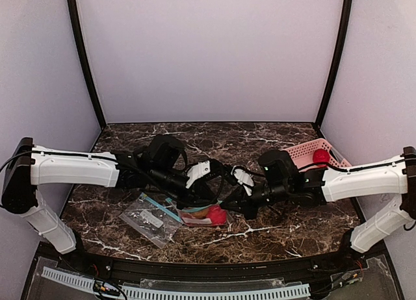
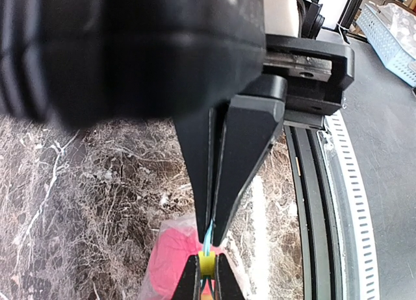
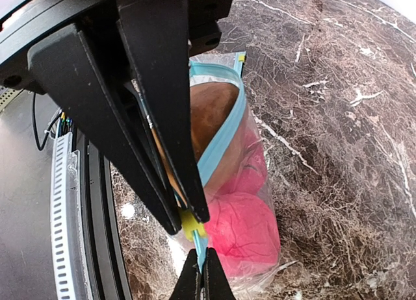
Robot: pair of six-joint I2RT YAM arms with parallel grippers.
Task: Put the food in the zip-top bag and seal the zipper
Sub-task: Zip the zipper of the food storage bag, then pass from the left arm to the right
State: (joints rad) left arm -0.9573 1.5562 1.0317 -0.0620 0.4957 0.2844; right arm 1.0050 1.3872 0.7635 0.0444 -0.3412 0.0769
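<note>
**Teal zipper pinched by both grippers at one end of a filled bag**

Teal-blue plastic, the zipper [image 3: 224, 134] runs along the top of the clear zip-top bag [image 3: 257, 141], which lies on its side on the dark marble table [image 1: 260, 137], near the front edge and about midway between the two arms. In the right wrist view the two halves of the strip stand apart around a brown piece [image 3: 209, 118] of food and come together at the near end. Lower in the bag, bright red pieces [image 3: 244, 232] press against the plastic.

A small yellow-green tab [image 3: 191, 226] sits on the zipper at that near end. The left gripper [image 2: 211, 240] has its fingers closed almost flat together, with the yellow-green tab between the tips. The right gripper [image 3: 188, 219] is closed on the teal strip just beside it, so the two pairs of black fingertips nearly meet point to point.

In the top view, clear plastic with a white label [image 1: 151, 219] lies flat on the table just left of the filled part; whether it belongs to the same bag cannot be told.

At the back right of the table stands a pink basket [image 1: 305, 152], and a loose red piece [image 1: 320, 157] rests inside it, well apart from the bag. A ribbed rail [image 3: 62, 202] runs along the table's front edge, near the bag.
</note>
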